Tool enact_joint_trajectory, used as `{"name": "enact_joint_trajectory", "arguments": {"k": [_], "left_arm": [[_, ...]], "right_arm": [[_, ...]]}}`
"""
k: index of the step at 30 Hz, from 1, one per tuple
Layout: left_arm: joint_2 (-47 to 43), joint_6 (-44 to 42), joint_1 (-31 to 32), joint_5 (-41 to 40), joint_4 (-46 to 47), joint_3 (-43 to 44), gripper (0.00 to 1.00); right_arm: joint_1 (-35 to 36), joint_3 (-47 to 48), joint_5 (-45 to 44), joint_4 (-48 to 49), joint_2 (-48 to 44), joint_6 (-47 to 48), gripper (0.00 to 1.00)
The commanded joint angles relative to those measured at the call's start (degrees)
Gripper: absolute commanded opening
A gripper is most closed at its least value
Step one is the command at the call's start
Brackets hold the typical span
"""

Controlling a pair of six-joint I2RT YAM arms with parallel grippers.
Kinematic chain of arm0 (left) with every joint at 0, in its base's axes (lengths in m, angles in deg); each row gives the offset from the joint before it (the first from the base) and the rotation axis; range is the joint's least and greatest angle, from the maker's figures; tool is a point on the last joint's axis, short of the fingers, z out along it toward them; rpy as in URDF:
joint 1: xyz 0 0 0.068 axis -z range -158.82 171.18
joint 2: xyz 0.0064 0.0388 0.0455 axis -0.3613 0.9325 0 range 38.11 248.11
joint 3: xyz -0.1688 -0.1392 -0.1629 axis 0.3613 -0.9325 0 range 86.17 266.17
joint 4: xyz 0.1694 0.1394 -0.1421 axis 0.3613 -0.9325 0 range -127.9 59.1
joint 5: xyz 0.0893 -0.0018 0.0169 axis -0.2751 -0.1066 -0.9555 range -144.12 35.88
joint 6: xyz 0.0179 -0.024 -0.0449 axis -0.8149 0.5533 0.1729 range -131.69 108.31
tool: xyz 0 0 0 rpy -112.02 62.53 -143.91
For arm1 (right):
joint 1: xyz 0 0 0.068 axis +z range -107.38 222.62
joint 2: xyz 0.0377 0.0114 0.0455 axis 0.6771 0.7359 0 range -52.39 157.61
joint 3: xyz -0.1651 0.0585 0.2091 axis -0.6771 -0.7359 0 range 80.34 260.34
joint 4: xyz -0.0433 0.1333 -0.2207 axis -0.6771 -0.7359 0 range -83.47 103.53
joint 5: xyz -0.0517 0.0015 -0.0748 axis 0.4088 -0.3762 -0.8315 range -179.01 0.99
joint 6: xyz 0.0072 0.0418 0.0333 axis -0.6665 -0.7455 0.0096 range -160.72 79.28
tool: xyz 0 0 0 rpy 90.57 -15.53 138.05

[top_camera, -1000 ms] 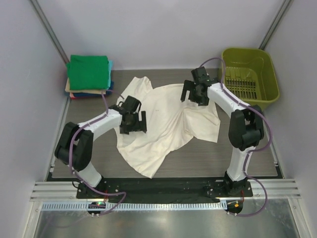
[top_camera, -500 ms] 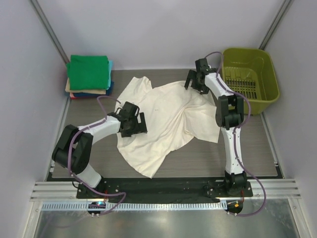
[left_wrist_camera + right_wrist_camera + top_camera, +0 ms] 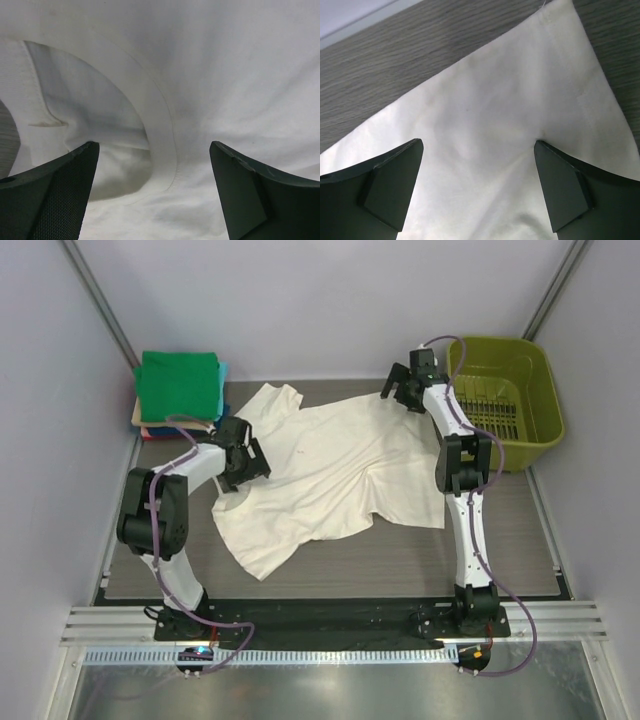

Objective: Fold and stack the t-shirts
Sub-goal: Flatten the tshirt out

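A cream t-shirt (image 3: 330,465) lies spread on the grey table, with sleeves at the far left and near left. My left gripper (image 3: 250,458) hangs open over its left edge. In the left wrist view the ribbed collar (image 3: 162,145) runs between the two fingers of my left gripper (image 3: 155,195). My right gripper (image 3: 398,392) is open at the shirt's far right corner. In the right wrist view my right gripper (image 3: 477,185) straddles flat cloth near that corner (image 3: 560,20), its fingertips down at the fabric. A stack of folded t-shirts (image 3: 180,385), green on top, sits at the far left.
An olive-green plastic basket (image 3: 530,370) stands at the far right, close to the right of the right gripper. Side walls close in the table on the left and right. Bare wood-grain table (image 3: 420,50) shows beyond the shirt's corner.
The left gripper has moved left and away onto the collar. The right gripper has moved further back toward the basket. The shirt now lies flatter and more spread out.
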Motion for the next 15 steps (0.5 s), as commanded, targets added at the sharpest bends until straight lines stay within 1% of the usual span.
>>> {"name": "enact_joint_trajectory", "arguments": {"k": [1, 2, 3, 4, 5, 6, 7, 8, 9, 10, 11, 12, 13, 14, 15], "left_arm": [[2.7, -1.85, 1.87, -7.08, -8.7, 7.88, 0.93], [2.09, -2.02, 4.66, -8.31, -9.86, 9.9, 0.94], [0.52, -2.11, 6.17, -10.07, -11.44, 12.18, 0.96], [-0.37, -2.03, 7.66, -13.57, -15.2, 15.69, 0.97], [-1.25, -1.07, 10.12, -15.86, -17.32, 17.2, 0.98], [-3.69, -0.01, 11.01, -17.89, -19.69, 18.26, 0.99], [-5.28, 1.21, 11.89, -20.78, -23.28, 18.18, 0.99], [-7.48, 4.45, 13.2, -21.42, -24.71, 17.23, 0.99], [-12.11, 5.7, 13.65, -21.6, -25.51, 15.74, 1.0], [-15.2, 7.27, 14.27, -21.69, -26.47, 11.02, 0.99], [-18.1, 9.55, 15.58, -21.08, -26.57, 8.45, 1.0], [-24.31, 10.71, 16.37, -20.55, -26.48, 5.21, 0.99], [-27.24, 11.94, 17.77, -19.94, -26.57, -0.13, 0.99], [-29.88, 14.3, 18.48, -17.41, -26.66, -3.06, 0.97], [-32.87, 15.45, 19.19, -16.16, -26.92, -5.52, 0.96]], "right_arm": [[-0.33, 2.24, 7.61, 4.03, -2.0, -3.67, 1.0], [0.02, 1.8, 9.63, 4.56, -3.67, -4.64, 1.0], [0.54, 0.06, 9.92, 4.74, -8.04, -5.25, 1.0], [2.03, -1.44, 9.31, 4.91, -10.52, -5.0, 1.0], [2.91, -3.19, 8.43, 5.09, -13.67, -4.65, 1.0], [3.97, -7.65, 5.55, 5.27, -19.27, -4.3, 1.0], [4.85, -10.3, 4.13, 5.27, -22.9, -2.55, 1.0], [7.03, -13.38, 2.64, 5.36, -26.07, -1.49, 1.0], [8.19, -19.67, -1.9, 5.36, -29.14, -0.52, 1.0], [9.24, -23.22, -3.51, 5.36, -35.96, 0.44, 1.0], [11.08, -31.08, -4.66, 5.44, -39.08, 0.45, 1.0], [11.71, -35.08, -5.11, 5.44, -42.76, 0.19, 1.0], [12.32, -39.21, -4.94, 5.53, -48.71, -1.46, 1.0], [12.85, -47.95, -4.15, 5.53, -52.43, -2.35, 0.99], [13.2, -52.56, -3.53, 5.79, -55.51, -2.97, 1.0]]}}
